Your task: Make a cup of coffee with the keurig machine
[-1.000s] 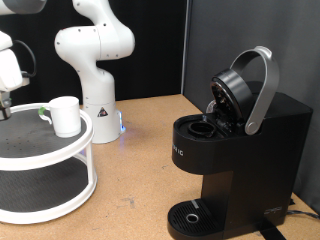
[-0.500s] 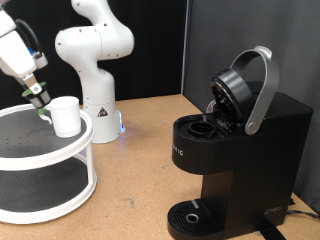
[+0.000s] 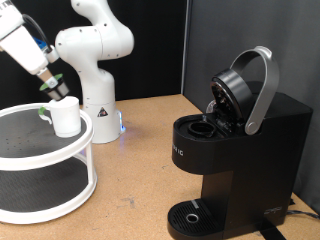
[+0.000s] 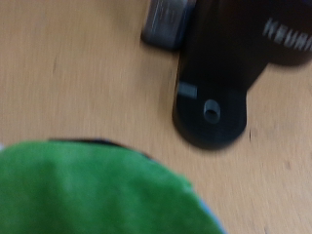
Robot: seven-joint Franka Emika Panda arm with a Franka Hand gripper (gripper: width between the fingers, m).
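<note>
A black backdrop stands behind the wooden bench. In the exterior view the gripper hangs just above the cup on a white stand; the coffee machine gapes open, unloaded. In the wrist view a green pod sits clenched in the jaws, away from the blurred machine.

**Camera placement: two views**

Exterior view: fixed off the arm, raised above the counter, looking somewhat down on it; keurig machine near right, tiered stand left. Wrist view: looks steeply down on the counter, blurred, a green object very close. Shared: the machine's base and drip tray.
</note>
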